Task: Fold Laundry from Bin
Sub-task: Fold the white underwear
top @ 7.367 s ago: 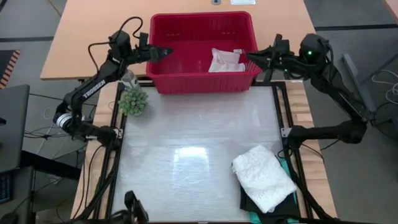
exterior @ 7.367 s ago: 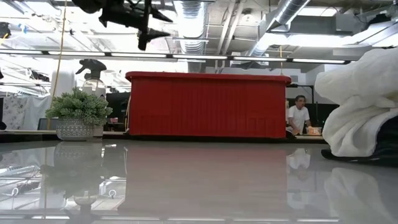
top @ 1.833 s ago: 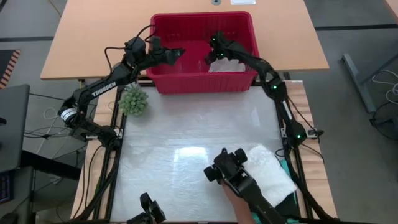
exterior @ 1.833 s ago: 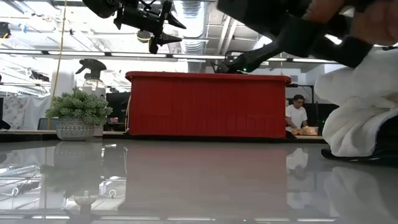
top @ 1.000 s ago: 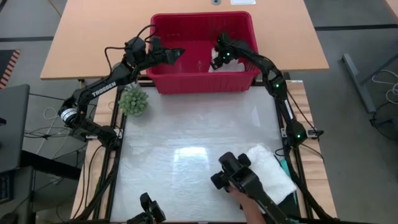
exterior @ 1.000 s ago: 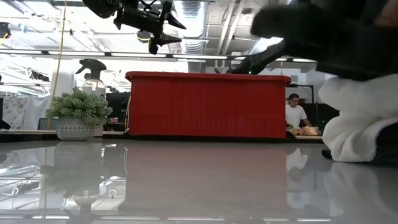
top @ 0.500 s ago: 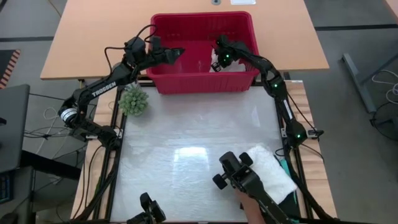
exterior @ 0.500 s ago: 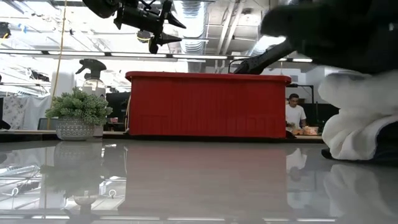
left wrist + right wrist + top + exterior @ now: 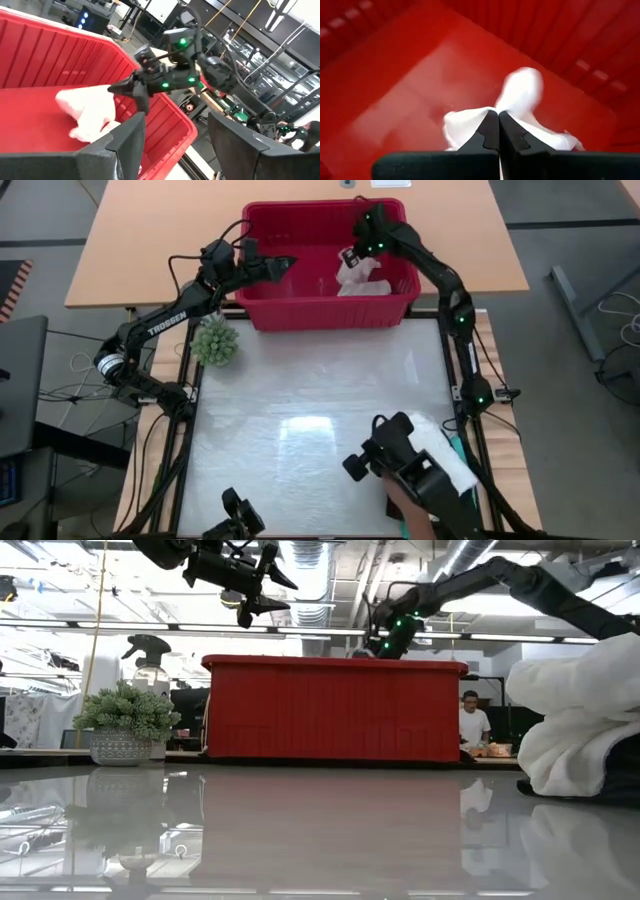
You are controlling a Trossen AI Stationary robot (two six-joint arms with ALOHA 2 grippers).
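The red bin [image 9: 325, 208] stands at the table's far edge. A small white cloth [image 9: 362, 277] lies inside it at the right. My right gripper [image 9: 350, 258] is over the bin and shut on the cloth [image 9: 522, 90]; the left wrist view shows it too [image 9: 120, 90]. My left gripper [image 9: 287, 265] hovers open and level over the bin's left part, holding nothing. A folded white towel lies at the near right on teal cloth [image 9: 458, 444]. My right gripper pinches a bunched-up peak of the white cloth [image 9: 490, 114] between its two fingertips. The fingers slant down into the bin from above. The cloth hangs below them [image 9: 89, 114], drawn into a cone. Its lower end is low in the bin; whether it touches the floor I cannot tell.
A person's hand [image 9: 412, 502] holds a dark device [image 9: 392, 452] over the near right, partly covering the folded stack. A small potted plant [image 9: 214, 342] and a spray bottle [image 9: 150, 658] stand left of the bin. The middle of the table [image 9: 310, 390] is bare.
My right gripper has come down into the bin from high above, then risen a little. It has drawn the pinched part of the white cloth up with it, and the rest trails below. The hand-held dark device has appeared at the table's near right, over the folded stack.
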